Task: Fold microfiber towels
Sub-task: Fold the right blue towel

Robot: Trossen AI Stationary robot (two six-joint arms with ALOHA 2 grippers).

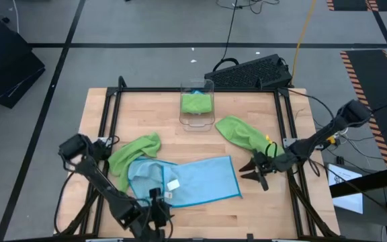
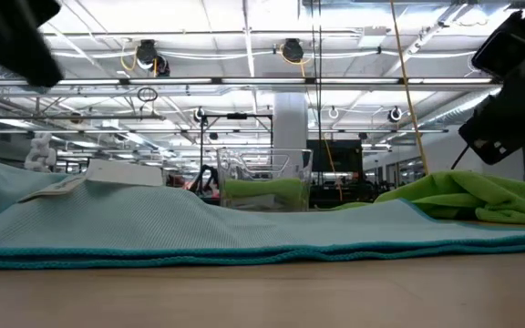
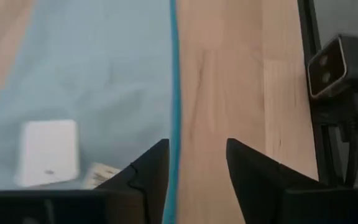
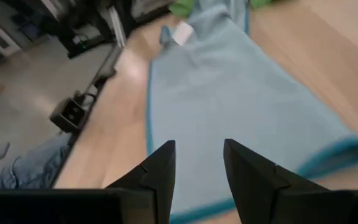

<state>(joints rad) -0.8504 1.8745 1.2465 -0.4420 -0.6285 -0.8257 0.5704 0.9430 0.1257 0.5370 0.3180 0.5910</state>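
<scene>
A light blue microfiber towel [image 1: 193, 180] lies spread on the table's near middle, its small white tag [image 1: 173, 185] facing up. My left gripper [image 1: 156, 200] is open at the towel's near edge. In the left wrist view the teal hem [image 3: 174, 87] runs right beside one fingertip [image 3: 154, 163]. My right gripper [image 1: 255, 171] is open just right of the towel's right edge and points across the towel [image 4: 229, 93]. One lime green towel [image 1: 134, 151] lies crumpled at the left, partly under the blue one. Another green towel [image 1: 242, 132] lies at the right.
A clear plastic bin [image 1: 197, 104] at the far middle holds a green towel. A dark office chair sits beyond the far edge. A small camera [image 3: 334, 65] stands at the near edge. Beside the table, a person's leg [image 4: 23, 165] shows. Bare wood [image 1: 267, 208] lies at the near right.
</scene>
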